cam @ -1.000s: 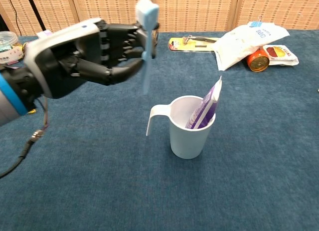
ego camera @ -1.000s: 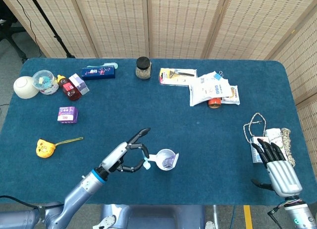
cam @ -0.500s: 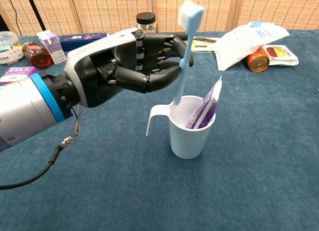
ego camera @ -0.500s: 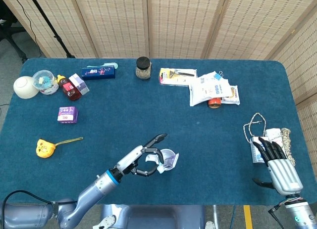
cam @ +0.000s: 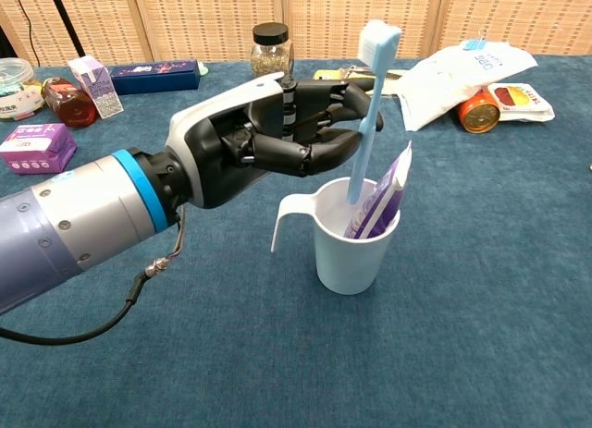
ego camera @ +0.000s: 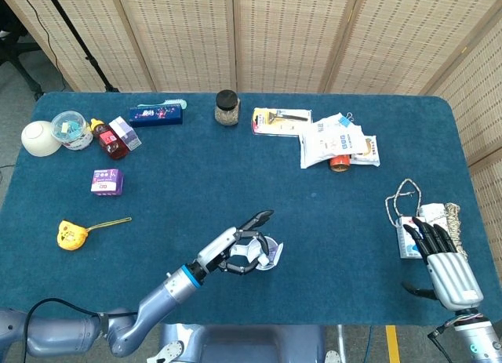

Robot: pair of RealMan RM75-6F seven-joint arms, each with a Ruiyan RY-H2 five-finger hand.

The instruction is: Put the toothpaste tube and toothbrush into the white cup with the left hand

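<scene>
Chest view shows the left hand (cam: 277,137), black-fingered with a white back, pinching the pale blue toothbrush (cam: 370,104) near the middle of its handle. The brush stands almost upright, bristle head on top, its lower end just inside the mouth of the white plastic cup (cam: 347,238). The purple and white toothpaste tube (cam: 381,199) already leans inside that cup, tilted toward 1 o'clock, and the brush tip sits just beside it. The cup's handle points to 9 o'clock, under the hand. From the head camera the same left hand (ego camera: 235,252) covers part of the cup (ego camera: 267,252), so the brush is too hidden there to follow.

Out from the cup on the dark blue cloth table (ego camera: 196,183): at 12 o'clock, near the far edge, a glass jar with a black lid (ego camera: 227,107); toward 1 o'clock a flat carded package (ego camera: 281,120), white pouches (ego camera: 333,139) and an orange round tin (ego camera: 340,163) touching them. Toward 10 o'clock lie a small purple box (ego camera: 107,181), a long dark blue box (ego camera: 156,114), a red bottle (ego camera: 110,140) and a white bowl (ego camera: 36,138). At 9 o'clock is a yellow tape measure (ego camera: 70,234). Nothing stands between hand and cup.

At 3 o'clock, well apart, the right hand (ego camera: 443,261) hovers flat above the table with its fingers straight and slightly spread, holding nothing, its fingertips near a white packet (ego camera: 409,236) beside a coil of cord (ego camera: 404,194).
</scene>
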